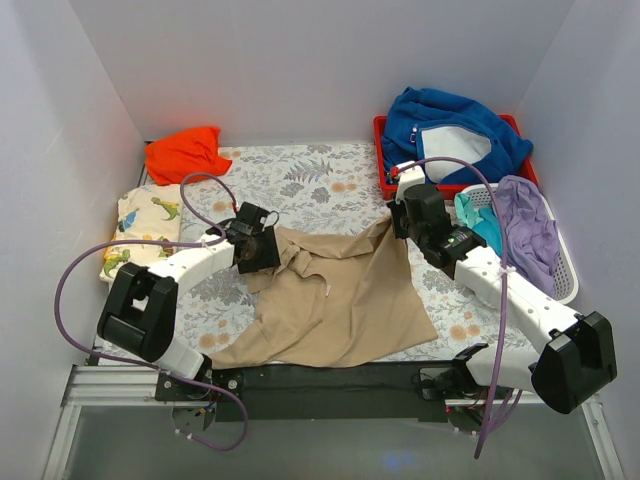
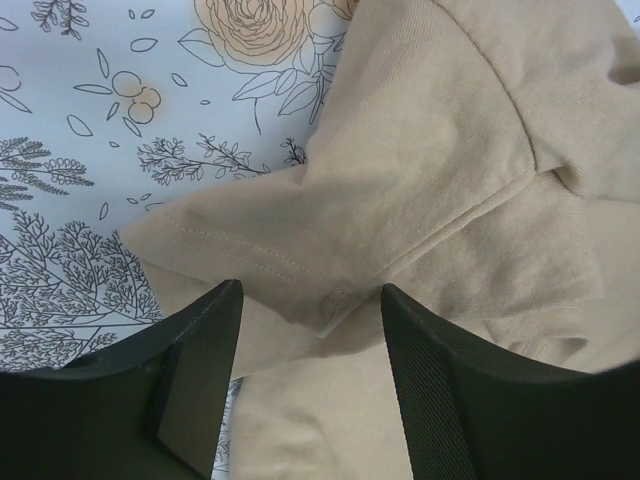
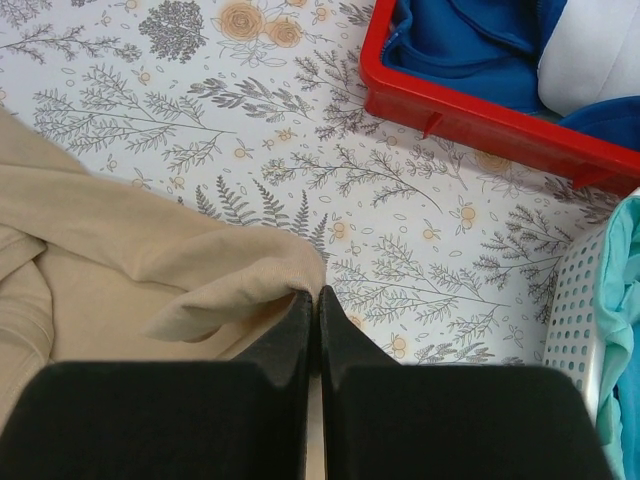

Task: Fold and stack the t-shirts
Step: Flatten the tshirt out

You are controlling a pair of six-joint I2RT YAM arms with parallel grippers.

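Note:
The tan t-shirt (image 1: 335, 295) lies rumpled on the floral table cover (image 1: 320, 180). My left gripper (image 1: 262, 252) is open and hovers over the shirt's left sleeve (image 2: 400, 210), its fingers (image 2: 200, 350) straddling the sleeve's hem. My right gripper (image 1: 398, 222) is shut on the shirt's upper right corner (image 3: 255, 275), pinching a fold of cloth between its fingertips (image 3: 300, 310). The orange t-shirt (image 1: 185, 152) is bunched at the far left. The cream dinosaur-print t-shirt (image 1: 145, 230) lies folded at the left edge.
A red bin (image 1: 385, 170) at the back right holds a blue fleece (image 1: 450, 130); it also shows in the right wrist view (image 3: 480, 120). A white perforated basket (image 1: 560, 255) with purple and teal cloth stands on the right.

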